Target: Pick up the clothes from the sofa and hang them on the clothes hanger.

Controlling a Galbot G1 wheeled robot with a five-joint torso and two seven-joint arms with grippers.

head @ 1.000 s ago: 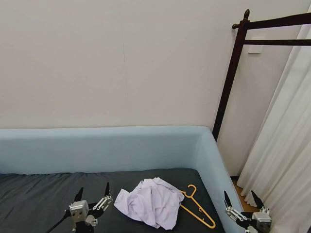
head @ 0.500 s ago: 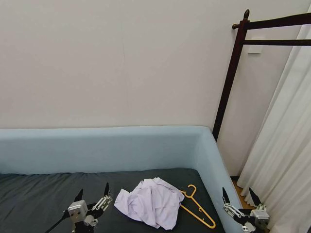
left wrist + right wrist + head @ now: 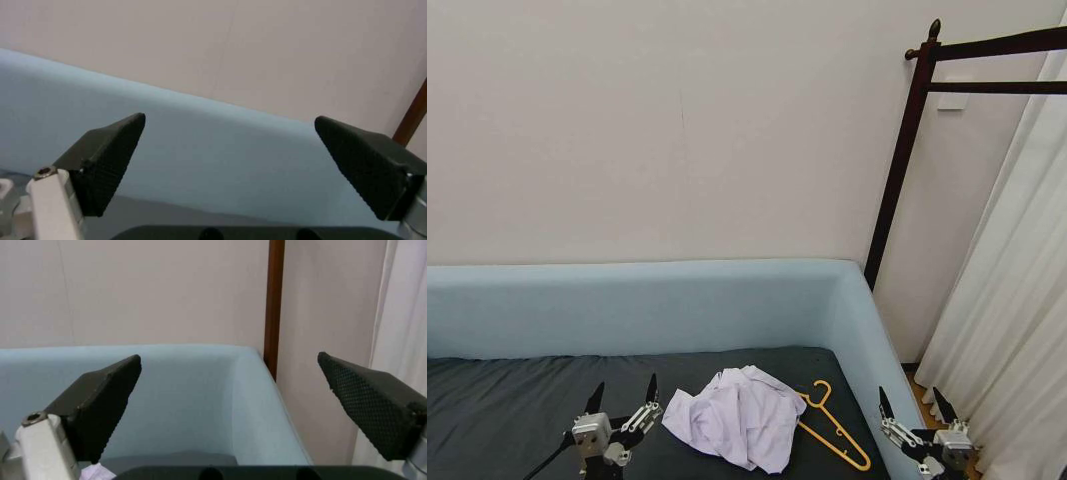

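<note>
- Step in hand: we judge this to be the approach before the first grasp; nothing is held and the garment lies untouched
- Left pincer [image 3: 623,390]: lower left of the head view, above the dark seat of the sofa [image 3: 627,305] and just left of the garment; jaws wide apart and empty; in the left wrist view both fingers [image 3: 107,160] stand spread, with the pale blue backrest seen between them
- Right pincer [image 3: 908,400]: lower right of the head view, at the sofa's right end and to the right of the hanger; jaws apart and empty; in the right wrist view the fingers [image 3: 100,400] are spread, with the rack's post farther off between them
- White clothes [image 3: 735,415]: a crumpled heap at lower centre, on the seat, between the two pincers and nearer the left one
- Orange hanger [image 3: 832,428]: flat on the seat, touching the right edge of the heap, hook towards the backrest
- Wooden rack [image 3: 897,170]: upper right of the frame, standing beyond the sofa's right end, beside the white curtain [image 3: 1017,300]
- Next move, as we judge it: the right pincer takes the hanger
- Caution: the fabric is limp and bunched, so a shallow pinch may slip; we cannot tell whether cloth overlaps the hanger's near arm
</note>
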